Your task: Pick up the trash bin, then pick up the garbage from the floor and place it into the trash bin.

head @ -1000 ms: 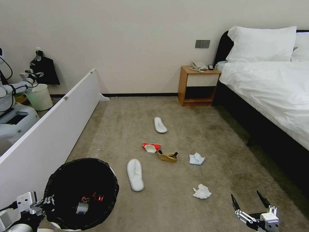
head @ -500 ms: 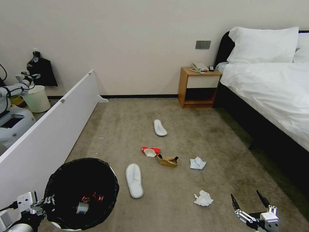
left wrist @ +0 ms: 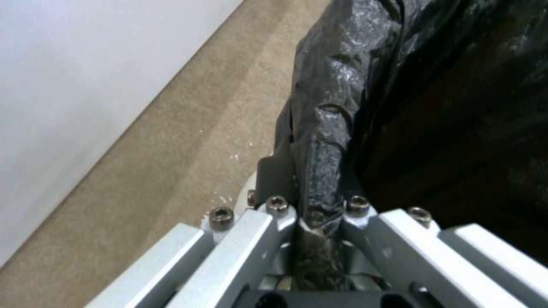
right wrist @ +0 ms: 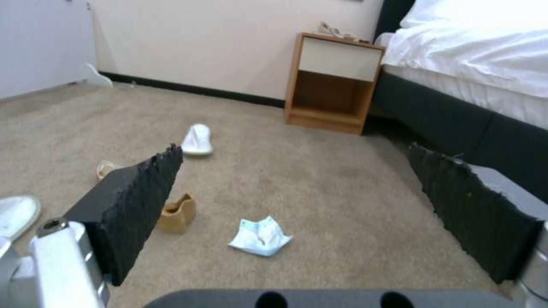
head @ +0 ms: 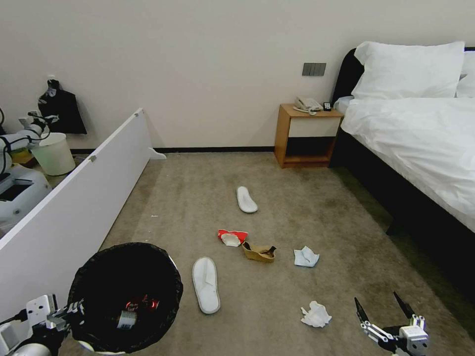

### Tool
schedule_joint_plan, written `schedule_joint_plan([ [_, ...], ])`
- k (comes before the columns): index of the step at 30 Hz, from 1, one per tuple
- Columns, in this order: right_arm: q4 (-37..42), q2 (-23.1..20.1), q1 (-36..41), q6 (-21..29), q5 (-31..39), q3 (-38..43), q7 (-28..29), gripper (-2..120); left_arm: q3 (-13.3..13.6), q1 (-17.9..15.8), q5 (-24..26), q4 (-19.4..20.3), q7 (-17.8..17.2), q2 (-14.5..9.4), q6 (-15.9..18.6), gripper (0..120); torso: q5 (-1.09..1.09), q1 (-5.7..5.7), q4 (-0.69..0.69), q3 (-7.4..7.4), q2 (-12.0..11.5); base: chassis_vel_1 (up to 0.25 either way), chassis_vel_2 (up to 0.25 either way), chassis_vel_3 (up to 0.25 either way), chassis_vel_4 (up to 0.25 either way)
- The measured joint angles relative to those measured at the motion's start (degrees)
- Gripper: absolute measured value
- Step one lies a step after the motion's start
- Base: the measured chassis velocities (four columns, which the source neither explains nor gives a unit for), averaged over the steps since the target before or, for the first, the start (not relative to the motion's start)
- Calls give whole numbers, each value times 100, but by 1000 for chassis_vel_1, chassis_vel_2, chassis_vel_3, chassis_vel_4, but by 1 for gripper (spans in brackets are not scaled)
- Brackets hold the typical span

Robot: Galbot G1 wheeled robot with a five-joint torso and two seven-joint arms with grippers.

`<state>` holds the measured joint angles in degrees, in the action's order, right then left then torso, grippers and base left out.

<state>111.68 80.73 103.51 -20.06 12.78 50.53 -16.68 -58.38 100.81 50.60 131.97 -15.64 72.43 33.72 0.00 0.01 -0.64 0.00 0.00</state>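
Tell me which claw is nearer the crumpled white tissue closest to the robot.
Right. The right claw hangs open just beside the crumpled white tissue, toward the bed. The left claw is across the carpet, shut on the trash bin rim.

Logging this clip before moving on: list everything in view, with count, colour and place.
Round bin lined with black bag: one, near left, litter inside.
White slippers: two, one mid-floor, one beside bin.
Crumpled white tissue: one, near right.
Crumpled light-blue piece: one, mid-carpet.
Red-white crushed carton: one, centre.
Brown paper scrap: one, beside carton.
Wooden nightstand: one, by the wall.
White bed: one, right.
White partition panel: one, left.
Left tool: shut on bin's rim.
Right tool: open, above carpet.
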Motion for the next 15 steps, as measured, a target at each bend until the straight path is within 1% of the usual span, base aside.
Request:
schedule_joint_plan([
  [15, -31, -5, -40, -4, -41, -7, 24, 100, -6, -13, 11, -6, -3, -2, 3, 2, 0, 0, -1, 0, 0, -69, 71, 81, -70],
])
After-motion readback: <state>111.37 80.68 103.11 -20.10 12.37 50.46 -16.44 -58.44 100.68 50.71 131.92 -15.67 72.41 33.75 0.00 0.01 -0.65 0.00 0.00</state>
